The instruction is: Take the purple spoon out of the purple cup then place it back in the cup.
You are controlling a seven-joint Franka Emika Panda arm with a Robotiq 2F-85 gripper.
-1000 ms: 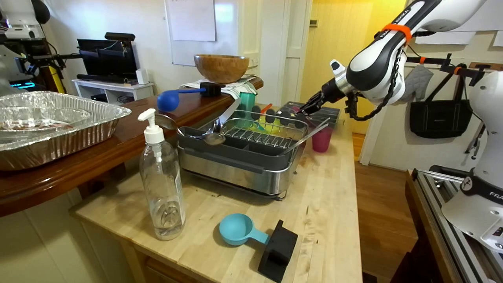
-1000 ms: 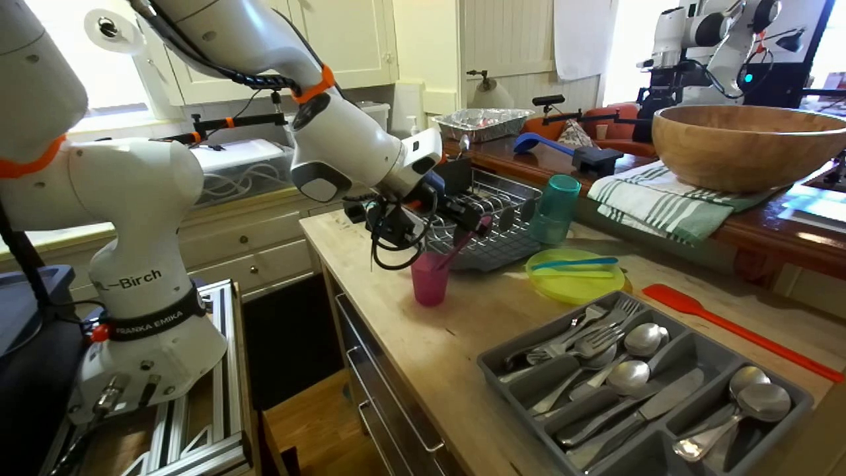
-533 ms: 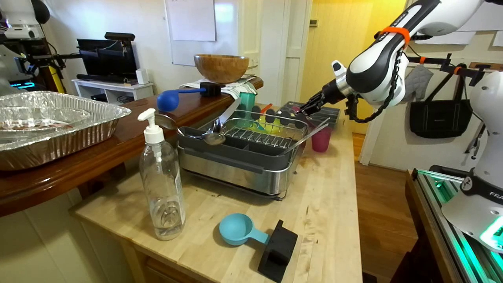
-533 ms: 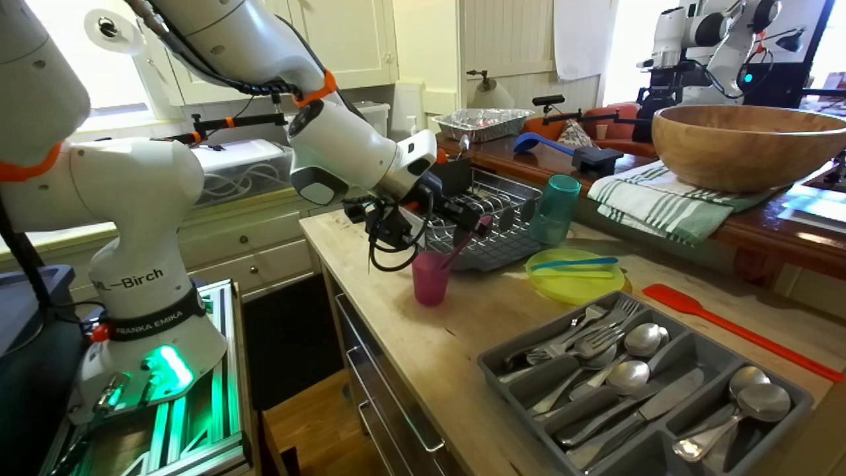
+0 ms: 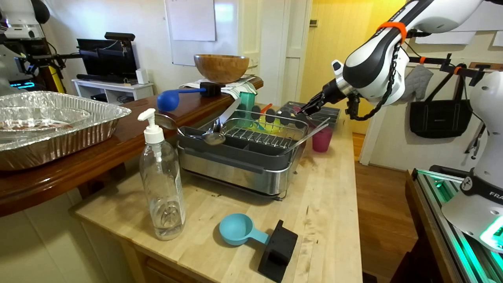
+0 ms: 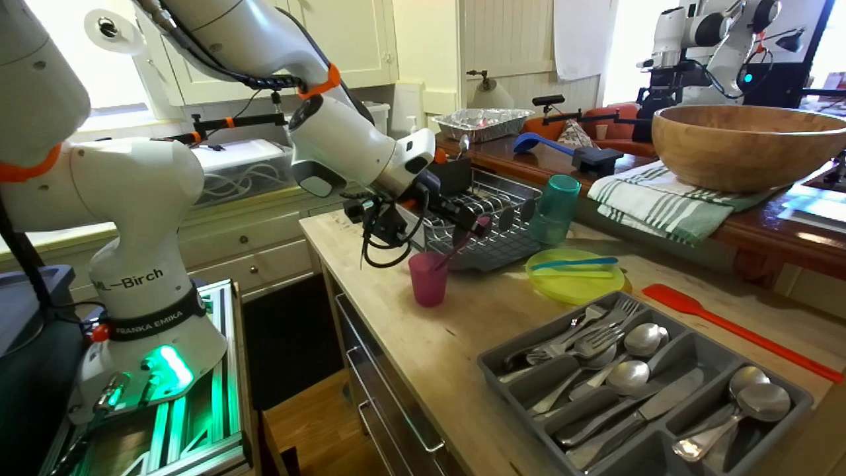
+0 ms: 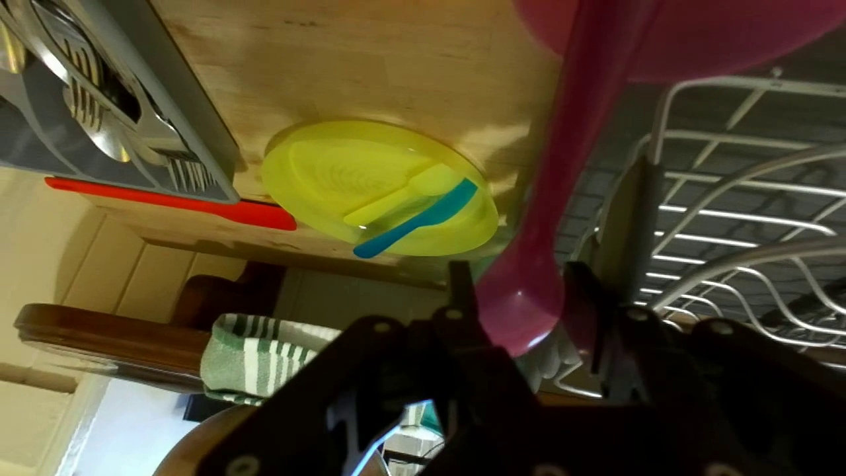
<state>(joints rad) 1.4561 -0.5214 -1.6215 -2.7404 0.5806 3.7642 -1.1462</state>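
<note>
My gripper (image 7: 521, 291), narrowly parted, straddles the bowl of the purple spoon (image 7: 555, 192), handle-down in the purple cup (image 6: 428, 283); can't tell if it bites. Likely light, slick plastic: I'd pinch across the bowl.

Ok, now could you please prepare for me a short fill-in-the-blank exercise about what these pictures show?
Between the jaws is the bowl of the purple spoon; inside the purple cup is its ____.
The spatula near the yellow plate is ____.
The grey cutlery tray holds forks, knives and ____.
The clear bottle has a pump top that is ____.
Missing words: handle; red; spoons; white.
</note>
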